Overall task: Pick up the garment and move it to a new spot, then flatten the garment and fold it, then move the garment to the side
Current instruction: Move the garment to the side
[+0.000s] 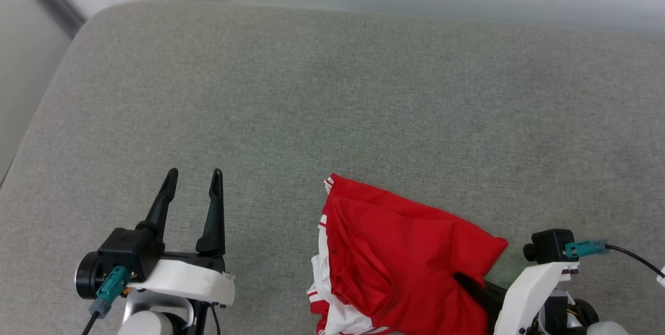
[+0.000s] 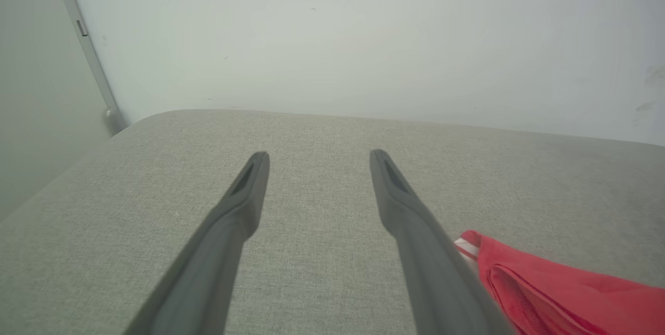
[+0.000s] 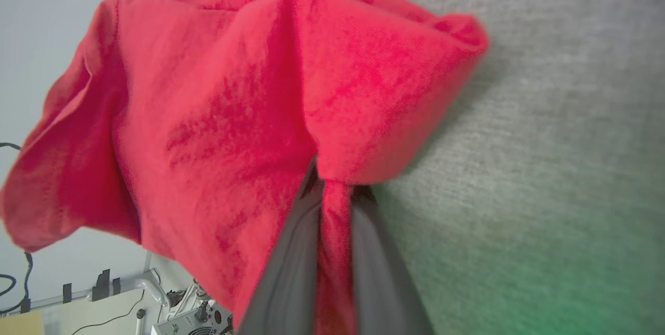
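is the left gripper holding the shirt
No, the left gripper is open over the grey surface with nothing between its fingers, and the shirt lies apart from it.

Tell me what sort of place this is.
Likely a robot test lab: grey padded table against a bare white wall, metal rig and loose cables past the red shirt the right gripper holds.

- The head view looks steeply down from above on the grey surface (image 1: 332, 91).
- The left wrist view looks low along this surface toward the wall (image 2: 363, 39).
- The right wrist view is very close to the garment (image 3: 208, 117); all three views share it.
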